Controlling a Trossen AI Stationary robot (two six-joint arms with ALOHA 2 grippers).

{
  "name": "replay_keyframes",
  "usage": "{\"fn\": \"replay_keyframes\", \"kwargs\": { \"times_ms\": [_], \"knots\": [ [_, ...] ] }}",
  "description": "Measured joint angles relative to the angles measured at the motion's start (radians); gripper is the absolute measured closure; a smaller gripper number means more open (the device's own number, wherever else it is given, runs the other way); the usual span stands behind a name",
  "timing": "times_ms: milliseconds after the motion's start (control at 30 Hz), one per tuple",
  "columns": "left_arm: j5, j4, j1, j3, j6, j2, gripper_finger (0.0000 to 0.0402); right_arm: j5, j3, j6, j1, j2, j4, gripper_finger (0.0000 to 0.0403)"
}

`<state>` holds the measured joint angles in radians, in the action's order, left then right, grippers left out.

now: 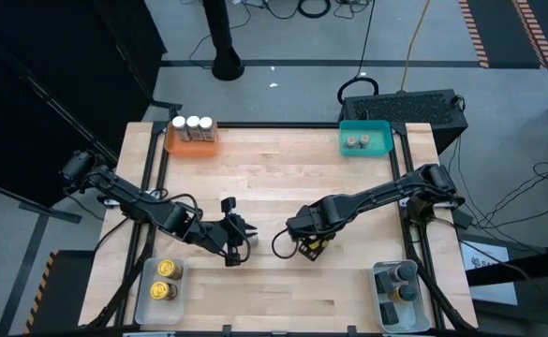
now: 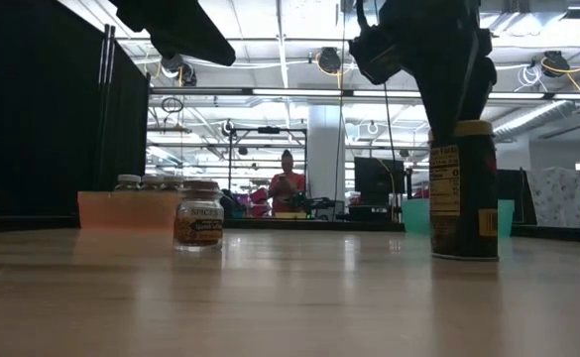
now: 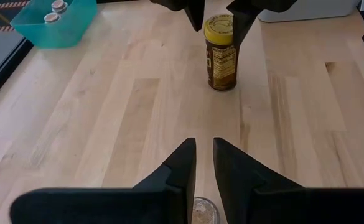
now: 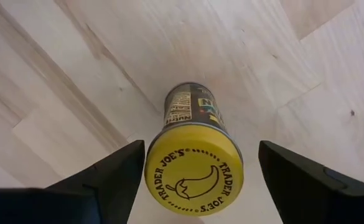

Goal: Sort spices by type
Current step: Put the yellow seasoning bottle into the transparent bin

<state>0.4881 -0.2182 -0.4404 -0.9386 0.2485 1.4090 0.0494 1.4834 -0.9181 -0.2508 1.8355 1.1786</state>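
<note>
The left hand (image 3: 203,163) points along the pale wooden bench (image 3: 107,112), its two dark fingers (image 3: 175,171) nearly together, a narrow gap between them. A small pale-topped jar (image 3: 203,211) shows just under the fingertips. Farther off, a yellow-lidded spice jar (image 3: 221,53) stands upright between the right hand's (image 3: 221,15) spread fingers. A teal tray (image 3: 57,25) holds two grey-lidded jars (image 3: 54,10).

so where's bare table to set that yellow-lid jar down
The broad wood strip between the orange tray and teal tray is bare, as is the front edge between the two clear trays. The middle is crowded: both grippers, the yellow-lid jar and a small jar.
</note>
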Motion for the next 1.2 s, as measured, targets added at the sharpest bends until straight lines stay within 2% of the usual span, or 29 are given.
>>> {"fn": "replay_keyframes", "kwargs": {
  "times_ms": [300,600,800,900,1000,1100,1200],
  "knots": [
    [0.0,0.001,0.0,0.0,0.0,0.0,0.0338,-0.026,0.0,0.042,0.0,-0.024,-0.006,0.0104],
    [0.0,0.021,0.001,0.0,0.001,0.0,0.0338,-0.228,0.0,0.092,-0.005,-0.139,0.012,0.0104],
    [0.0,0.041,0.001,0.0,0.006,0.0,0.0338,-0.36,-0.03,-0.015,-0.07,-0.243,0.14,0.0123],
    [0.0,0.067,0.001,0.0,0.006,0.0,0.0338,-0.376,-0.096,-0.117,-0.112,-0.296,0.174,0.0149],
    [-0.001,0.101,0.001,0.0,-0.011,0.0,0.0338,-0.342,-0.205,-0.214,-0.151,-0.35,0.146,0.0192],
    [0.0,0.14,0.001,0.0,-0.027,0.002,0.0338,-0.318,-0.343,-0.282,-0.191,-0.395,0.026,0.0252],
    [0.0,0.177,0.002,0.0,-0.035,0.009,0.0338,-0.298,-0.471,-0.316,-0.225,-0.424,-0.172,0.0322]
  ]
}}
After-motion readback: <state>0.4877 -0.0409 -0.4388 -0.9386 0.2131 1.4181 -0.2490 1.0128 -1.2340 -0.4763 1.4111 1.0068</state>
